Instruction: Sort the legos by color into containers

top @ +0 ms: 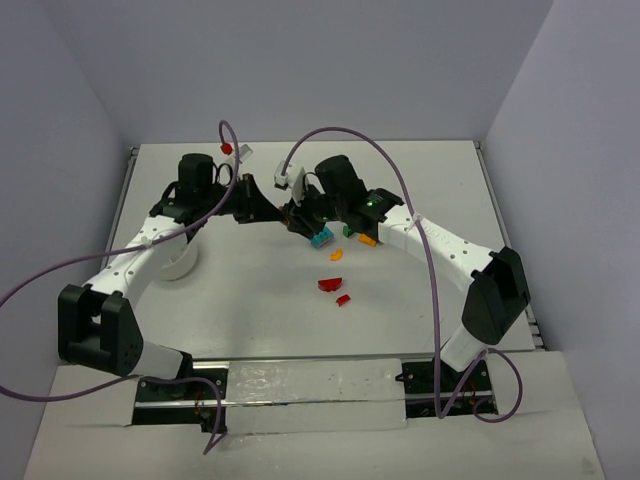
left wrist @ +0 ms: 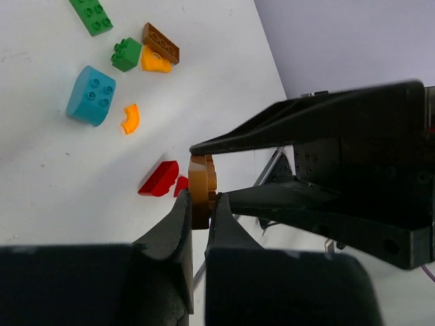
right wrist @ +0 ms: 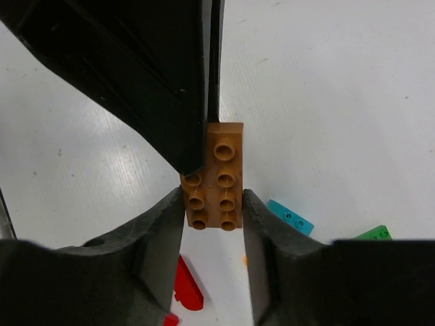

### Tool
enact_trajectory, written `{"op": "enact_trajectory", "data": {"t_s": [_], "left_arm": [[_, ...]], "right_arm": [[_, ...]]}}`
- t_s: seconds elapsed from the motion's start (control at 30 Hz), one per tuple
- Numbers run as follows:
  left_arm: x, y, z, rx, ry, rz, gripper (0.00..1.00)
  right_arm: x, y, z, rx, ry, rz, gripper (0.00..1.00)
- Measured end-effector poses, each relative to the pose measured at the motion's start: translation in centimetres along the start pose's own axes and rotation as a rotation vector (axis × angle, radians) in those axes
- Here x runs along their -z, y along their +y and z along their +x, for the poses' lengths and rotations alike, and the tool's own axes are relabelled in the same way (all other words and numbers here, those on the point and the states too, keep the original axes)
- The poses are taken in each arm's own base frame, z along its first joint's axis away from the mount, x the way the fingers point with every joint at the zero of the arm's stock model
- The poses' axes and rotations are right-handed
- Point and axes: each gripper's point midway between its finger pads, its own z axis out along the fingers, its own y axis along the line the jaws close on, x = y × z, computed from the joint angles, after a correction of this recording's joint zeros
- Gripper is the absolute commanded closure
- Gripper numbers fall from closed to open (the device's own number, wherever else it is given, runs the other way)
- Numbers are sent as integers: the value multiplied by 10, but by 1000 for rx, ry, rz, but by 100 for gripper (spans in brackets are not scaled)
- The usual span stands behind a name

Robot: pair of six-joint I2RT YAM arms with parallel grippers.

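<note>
My left gripper (top: 276, 210) and my right gripper (top: 302, 216) meet tip to tip above the table's middle. The left one is shut on one brown-orange lego brick (right wrist: 215, 175). The left gripper (left wrist: 199, 204) pinches its flat faces (left wrist: 198, 190). The right gripper (right wrist: 213, 204) is opening at its long sides. Loose legos lie below: a cyan block (left wrist: 90, 95), green bricks (left wrist: 92, 15), another brown brick (left wrist: 161, 43), orange curved pieces (left wrist: 130, 118) and red pieces (left wrist: 160, 179). The white bowl (top: 182, 264) sits at the left, mostly hidden under my left arm.
The loose bricks cluster around the table's centre (top: 336, 255), with red pieces (top: 327, 285) nearer the front. Purple cables (top: 330, 132) arc over both arms. Grey walls close in the back and sides.
</note>
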Motion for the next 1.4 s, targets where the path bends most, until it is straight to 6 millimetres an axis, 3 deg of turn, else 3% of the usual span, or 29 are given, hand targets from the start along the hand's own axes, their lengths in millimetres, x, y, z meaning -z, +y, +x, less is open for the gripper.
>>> {"op": "enact_trajectory", "data": {"t_s": [0.03,0.17,0.23,0.37,0.47,0.7,0.87,1.07,1.4], "left_arm": [[0,0,-1,-3,-2,-1,100],[10,10,-9,-12,-36,-31,100],[29,23,-20,-20,-81,-78,100],[85,58,-48,-79,-175,-269,100],[130,80,-61,-156,-240,-460,100],[247,123,-49,-184,-338,-848,100],[298,166,-30,-101,-290,-959,97],[314,207,-19,-49,-182,-932,94],[301,243,-13,-63,-95,-806,90]], "right_arm": [[0,0,0,-3,0,-1,0],[0,1,-1,-26,1,5,0],[1,0,-1,-33,2,12,0],[3,-7,1,-66,5,28,0],[9,-24,7,-104,6,64,0],[26,-66,37,-207,42,160,0],[28,-71,47,-228,55,172,0],[28,-71,47,-230,56,170,0],[28,-71,49,-234,57,166,0]]}}
